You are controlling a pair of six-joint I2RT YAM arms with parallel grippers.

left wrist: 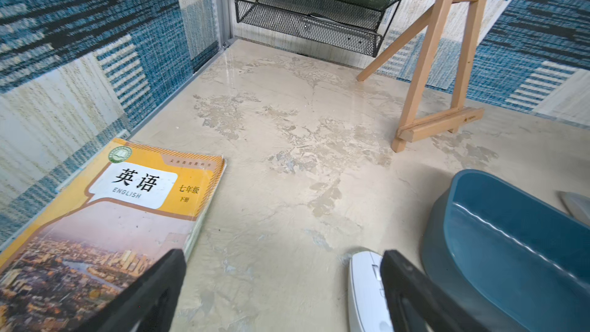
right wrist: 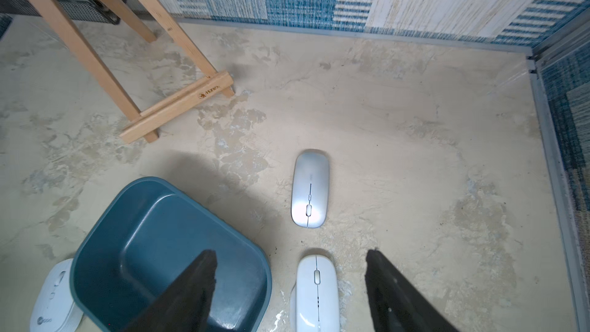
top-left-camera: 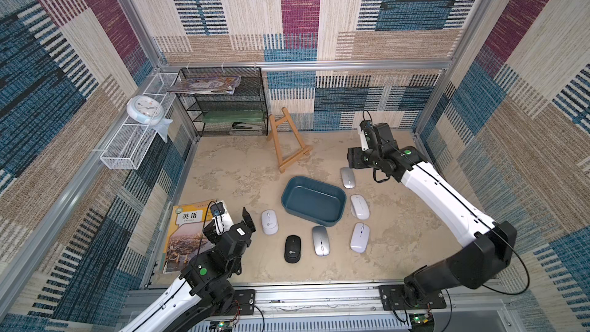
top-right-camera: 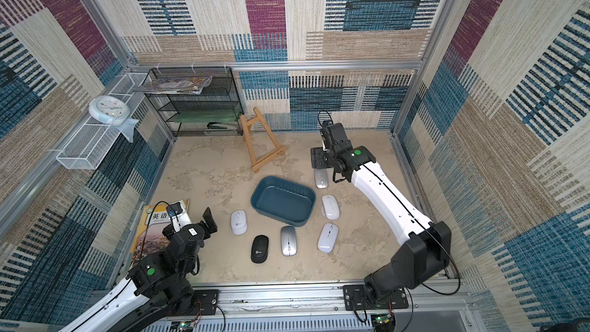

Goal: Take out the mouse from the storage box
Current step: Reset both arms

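Plainly, left gripper (left wrist: 282, 254) and right gripper (right wrist: 289, 253) both agape and empty (six mice (top-left-camera: 321, 240) around the storage box (top-left-camera: 313, 201)).

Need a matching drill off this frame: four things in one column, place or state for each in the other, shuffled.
Things:
1. storage box
2. black mouse
3. English textbook
4. clock

Place or state:
a. on the white wire basket
b. empty
c. lying flat, cover up
d. out on the table, next to a silver mouse

Pairs: 1-b, 2-d, 3-c, 4-a
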